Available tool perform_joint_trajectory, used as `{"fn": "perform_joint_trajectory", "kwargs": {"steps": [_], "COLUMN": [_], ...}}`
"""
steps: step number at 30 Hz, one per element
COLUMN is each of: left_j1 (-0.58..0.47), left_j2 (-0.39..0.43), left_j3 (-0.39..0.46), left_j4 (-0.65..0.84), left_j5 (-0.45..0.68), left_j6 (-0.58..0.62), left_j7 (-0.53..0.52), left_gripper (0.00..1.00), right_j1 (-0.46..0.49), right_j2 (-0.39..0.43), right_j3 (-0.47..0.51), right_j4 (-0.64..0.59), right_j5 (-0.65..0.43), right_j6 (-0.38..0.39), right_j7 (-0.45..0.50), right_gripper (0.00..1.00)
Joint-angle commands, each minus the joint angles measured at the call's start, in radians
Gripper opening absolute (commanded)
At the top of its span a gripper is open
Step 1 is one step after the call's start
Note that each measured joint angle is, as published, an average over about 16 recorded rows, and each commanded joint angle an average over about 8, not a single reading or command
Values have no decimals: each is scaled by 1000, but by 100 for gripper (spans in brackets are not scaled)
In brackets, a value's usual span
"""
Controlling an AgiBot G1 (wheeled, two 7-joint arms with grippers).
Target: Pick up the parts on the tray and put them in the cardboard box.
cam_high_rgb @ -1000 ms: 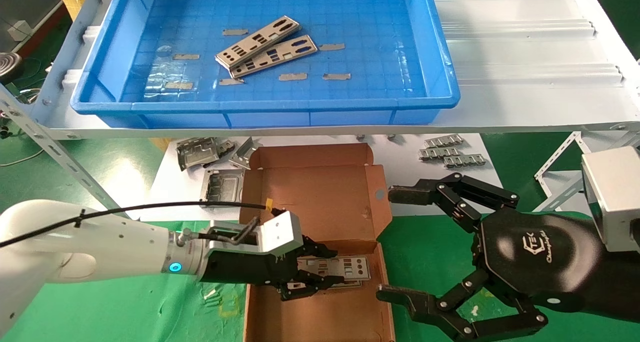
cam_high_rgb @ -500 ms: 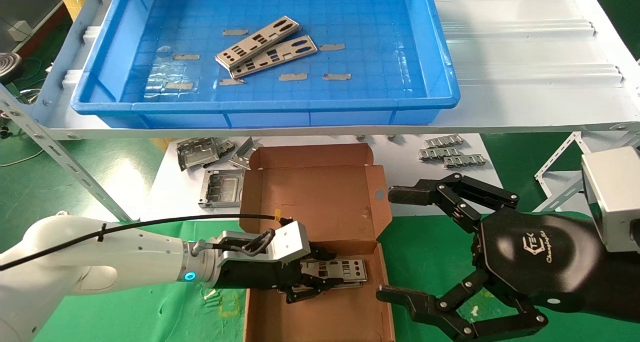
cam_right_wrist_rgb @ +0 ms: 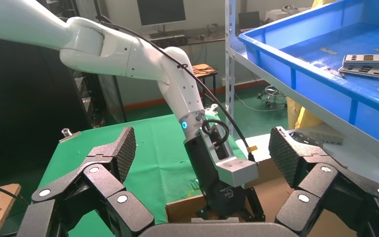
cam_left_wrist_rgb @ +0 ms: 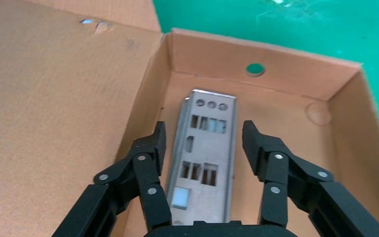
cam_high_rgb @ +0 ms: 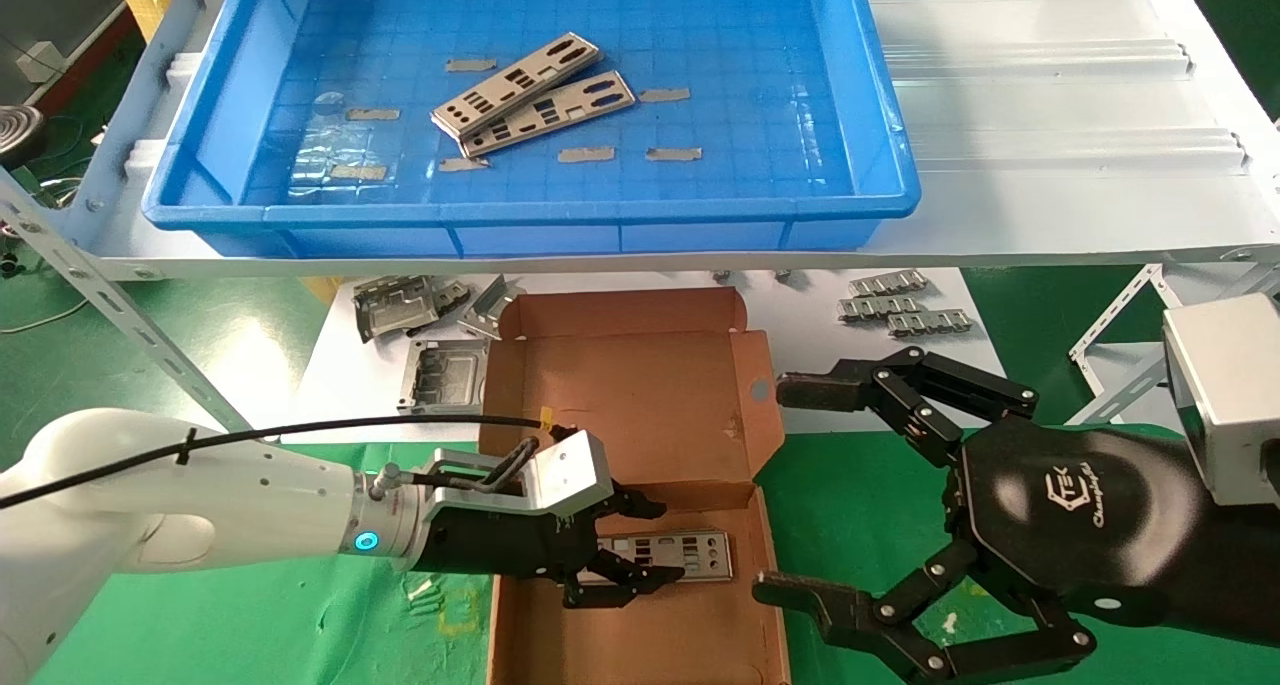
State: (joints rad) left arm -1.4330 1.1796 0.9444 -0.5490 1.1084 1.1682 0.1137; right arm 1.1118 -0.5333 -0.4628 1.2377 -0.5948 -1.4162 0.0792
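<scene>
Two parts, punched silver plates (cam_high_rgb: 517, 82) (cam_high_rgb: 550, 113), lie overlapping in the middle of the blue tray (cam_high_rgb: 530, 210) on the shelf; the right wrist view shows them too (cam_right_wrist_rgb: 370, 60). Below it the cardboard box (cam_high_rgb: 640, 395) lies open on the green mat. Two more plates lie stacked on the box floor. My left gripper (cam_high_rgb: 650, 545) (cam_left_wrist_rgb: 205, 133) hangs open just over the upper plate's near end, with its fingers (cam_left_wrist_rgb: 153, 148) apart from both long edges. To the right of the box my right gripper (cam_high_rgb: 790, 490) (cam_right_wrist_rgb: 202, 148) is parked, wide open and holding nothing.
Grey tape strips (cam_high_rgb: 585, 153) dot the tray floor. Folded metal frames (cam_high_rgb: 400, 305) (cam_high_rgb: 440, 375) lie left of the box lid, and small clips (cam_high_rgb: 900, 305) lie right of it. The shelf edge (cam_high_rgb: 640, 260) overhangs the box, and a slanted strut (cam_high_rgb: 100, 285) stands at the left.
My left gripper has opened and let go of the plate, which now rests on another plate in the box. The gripper has moved down a little. The right arm has not moved.
</scene>
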Motion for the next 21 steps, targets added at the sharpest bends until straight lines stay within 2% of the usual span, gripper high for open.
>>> {"fn": "perform_joint_trajectory", "kwargs": {"steps": [1,11,21], "left_j1": [-8,-17,22], "left_j2": [-4,-76,-164], "left_j3": [2,-44,-122], "left_j4": [-3,-38,-54], "left_j5": [0,-107,-262], "left_j6": [10,149,279], "left_j7": [-14,-83,-80], "left_gripper": [100,100,100], "right_j1": [0,0,0], "right_j2": [0,0,0], "right_j3": [0,0,0], "right_j4": [0,0,0], "right_j5": [0,0,0], "right_j6": [0,0,0], "right_j7": [0,0,0], "right_gripper": [100,100,100]}}
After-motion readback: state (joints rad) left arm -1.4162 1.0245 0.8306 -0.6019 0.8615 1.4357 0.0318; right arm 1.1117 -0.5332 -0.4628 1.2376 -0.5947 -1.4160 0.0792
